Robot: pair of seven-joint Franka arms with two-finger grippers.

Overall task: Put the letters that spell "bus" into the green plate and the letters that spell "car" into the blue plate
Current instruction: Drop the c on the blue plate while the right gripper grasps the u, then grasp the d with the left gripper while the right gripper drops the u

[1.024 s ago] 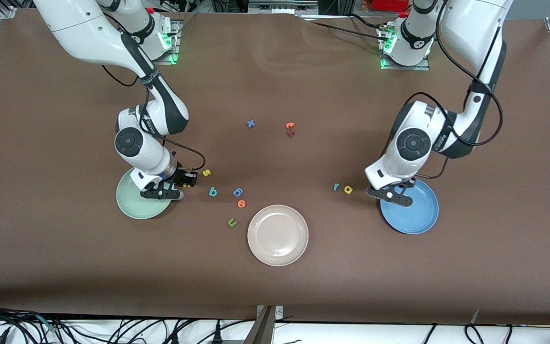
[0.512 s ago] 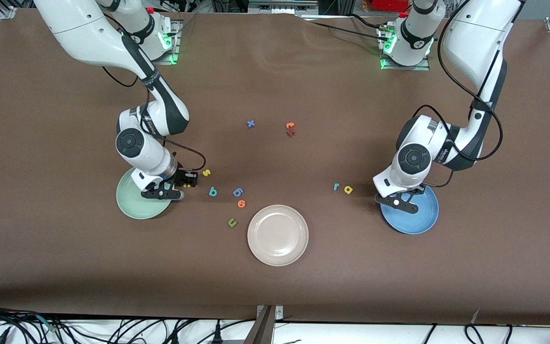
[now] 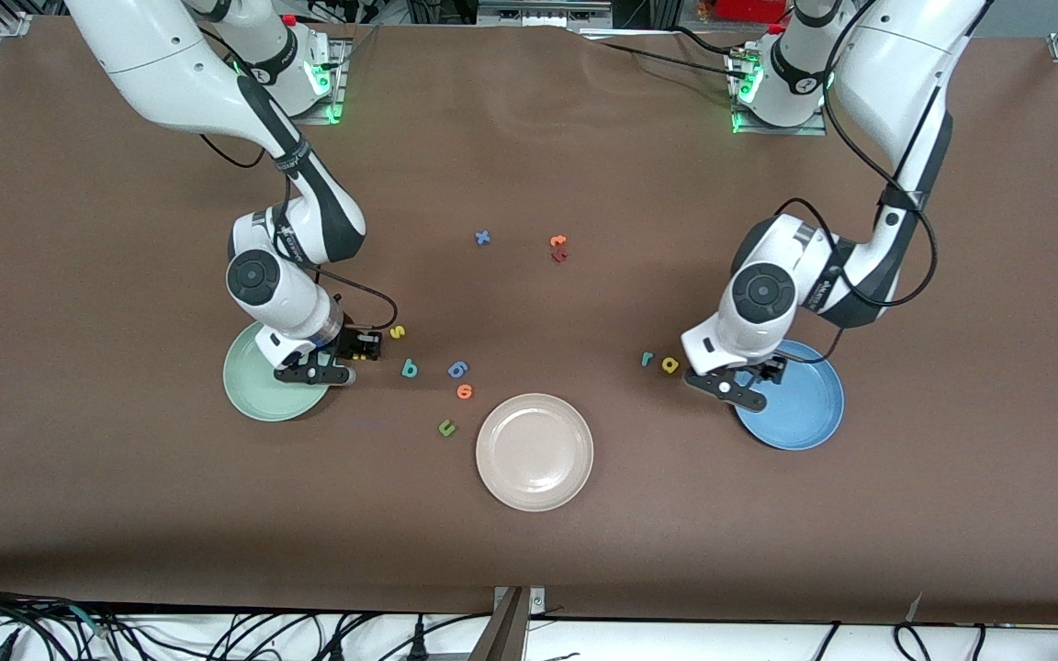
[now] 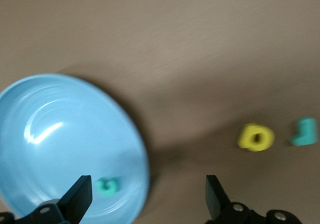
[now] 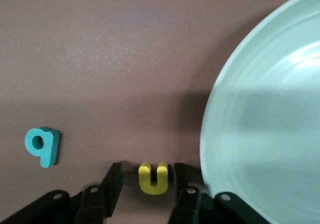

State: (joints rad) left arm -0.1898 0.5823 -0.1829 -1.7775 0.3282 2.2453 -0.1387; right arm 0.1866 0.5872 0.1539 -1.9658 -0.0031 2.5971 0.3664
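Note:
My right gripper [image 5: 148, 180] is low at the table beside the green plate [image 5: 265, 124], open, its fingers either side of the yellow "u" [image 5: 153, 178] with a gap on both sides. The teal "b" [image 5: 42, 146] lies nearby, as does the yellow "s" [image 3: 398, 332]. My left gripper [image 4: 147, 198] hangs wide open over the rim of the blue plate [image 4: 60, 134], holding nothing. A teal "c" [image 4: 106, 185] lies in that plate. The yellow "a" [image 4: 256, 137] and teal "r" [image 4: 304, 132] lie on the table just off the plate.
A beige plate [image 3: 534, 452] sits near the front camera at mid-table. A blue "6" [image 3: 458, 369], an orange "6" [image 3: 465, 392] and an olive "u" [image 3: 446, 427] lie between it and the "b". A blue "x" [image 3: 482, 238] and an orange piece [image 3: 558, 241] lie toward the bases.
My left gripper opened wide and shifted from over the blue plate's middle toward its rim nearest the "a". The right gripper stayed by the green plate, its fingers a little wider.

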